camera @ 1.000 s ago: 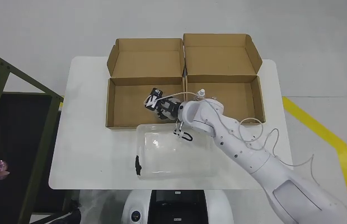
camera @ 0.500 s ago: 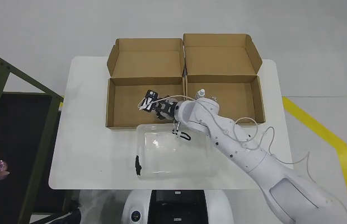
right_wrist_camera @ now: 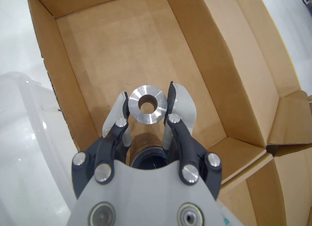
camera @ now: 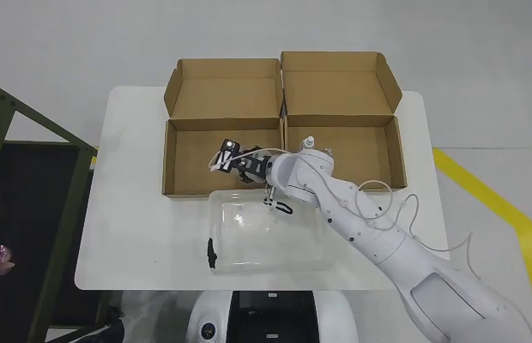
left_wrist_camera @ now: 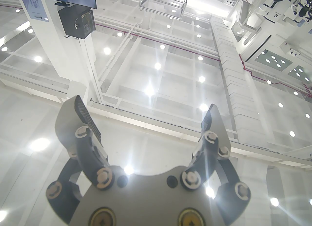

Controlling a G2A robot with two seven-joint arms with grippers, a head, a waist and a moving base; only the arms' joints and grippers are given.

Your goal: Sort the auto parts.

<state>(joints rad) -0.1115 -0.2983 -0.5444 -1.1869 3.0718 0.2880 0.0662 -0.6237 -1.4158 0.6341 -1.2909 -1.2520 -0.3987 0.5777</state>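
My right gripper [right_wrist_camera: 147, 105] is shut on a shiny metal cylinder part [right_wrist_camera: 147, 108] with a round bore in its end. It hangs over the floor of the left cardboard box [right_wrist_camera: 117, 49], near that box's front wall. From above, the right gripper [camera: 227, 158] sits inside the left cardboard box [camera: 184, 154], with the right arm crossing over from the lower right. The right cardboard box [camera: 369, 150] stands beside it. My left gripper [left_wrist_camera: 146, 115] is open, points up at a ceiling and holds nothing.
A clear plastic bin [camera: 266, 231] stands on the white table [camera: 129, 214] in front of the boxes, with a small dark piece [camera: 211, 252] at its left rim. Both boxes have their flaps folded back. A dark green frame [camera: 26, 171] stands left of the table.
The right gripper has barely moved with the metal part over the left box. The bin and both boxes have stayed put.
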